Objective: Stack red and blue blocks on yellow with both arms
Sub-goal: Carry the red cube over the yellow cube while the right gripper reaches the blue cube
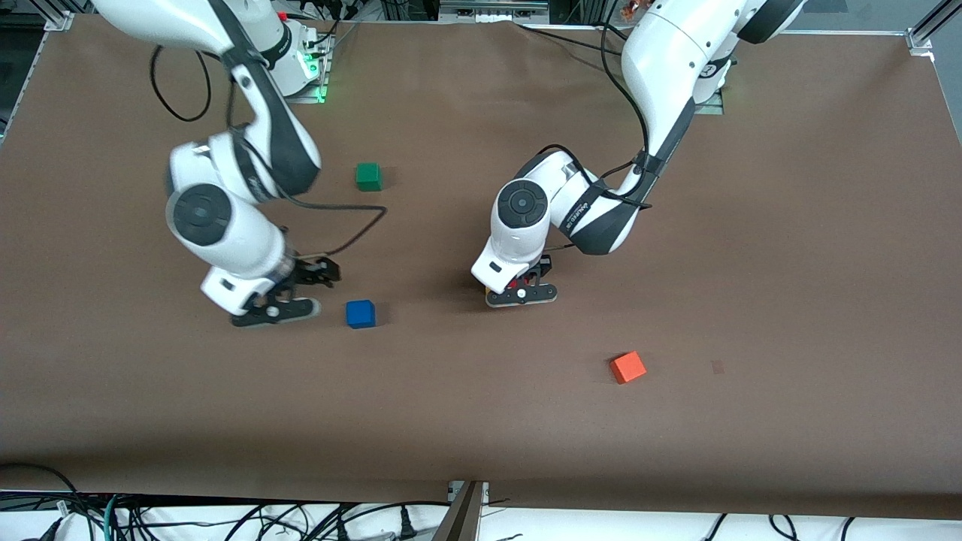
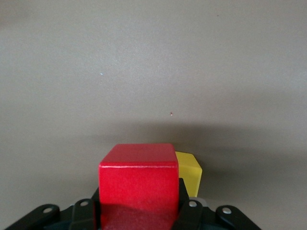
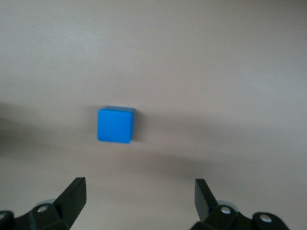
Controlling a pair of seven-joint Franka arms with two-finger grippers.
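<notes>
Left tool [image 1: 521,291] grips the red cube [image 2: 139,184] low over mid-bench, directly over the yellow cube [image 2: 189,175], which shows just beside and under it. Right tool [image 1: 282,297] spread wide, holding nothing, well above the bench [image 1: 751,263] just beside the blue cube [image 1: 361,313]. Green cube [image 1: 368,176] lies farther from the front camera; orange cube [image 1: 627,367] nearer it, toward the left arm's end.
</notes>
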